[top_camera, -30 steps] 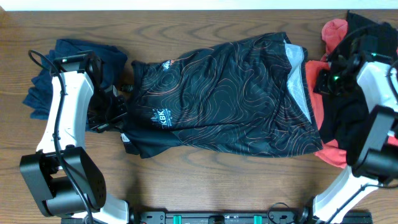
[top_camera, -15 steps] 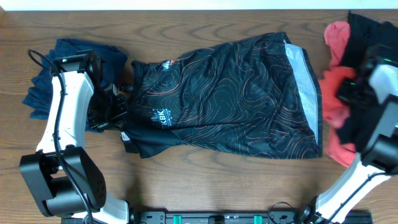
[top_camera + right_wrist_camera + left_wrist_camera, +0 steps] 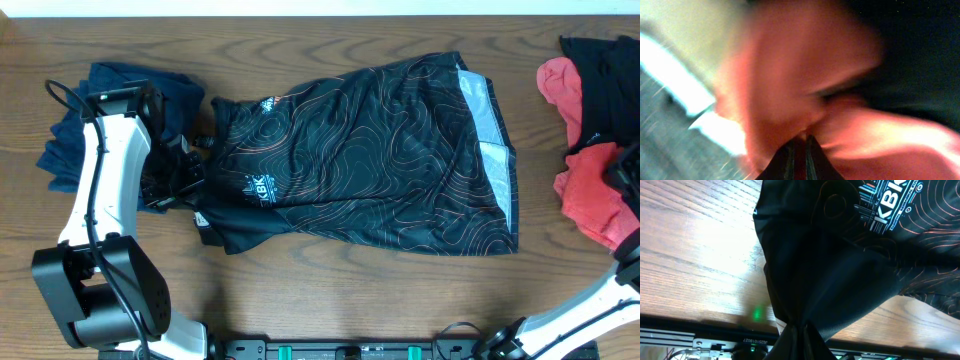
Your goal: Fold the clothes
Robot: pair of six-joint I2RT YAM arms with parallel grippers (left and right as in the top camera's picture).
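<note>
A black jersey (image 3: 360,150) with thin orange contour lines lies spread across the middle of the table. My left gripper (image 3: 188,172) is at its left edge. In the left wrist view this gripper (image 3: 799,335) is shut on a bunched fold of the jersey (image 3: 840,255). A coral-red piece (image 3: 590,195) and a black garment (image 3: 600,60) lie heaped at the far right edge. In the blurred right wrist view my right gripper (image 3: 800,142) has its fingers almost together, with the coral-red fabric (image 3: 790,75) gathered at the tips. A navy garment (image 3: 75,140) lies crumpled at the far left.
The left arm (image 3: 100,190) stands over the navy garment. Of the right arm only a white link (image 3: 600,300) and part of the black gripper show, at the right edge. Bare wood (image 3: 530,120) separates the jersey from the right-hand heap. The table's front rail (image 3: 715,340) runs below the left gripper.
The right arm has swung out to the right, and the coral-red and black heap has shifted right with it, off the jersey's right edge. The left arm and the jersey's left side have not moved.
</note>
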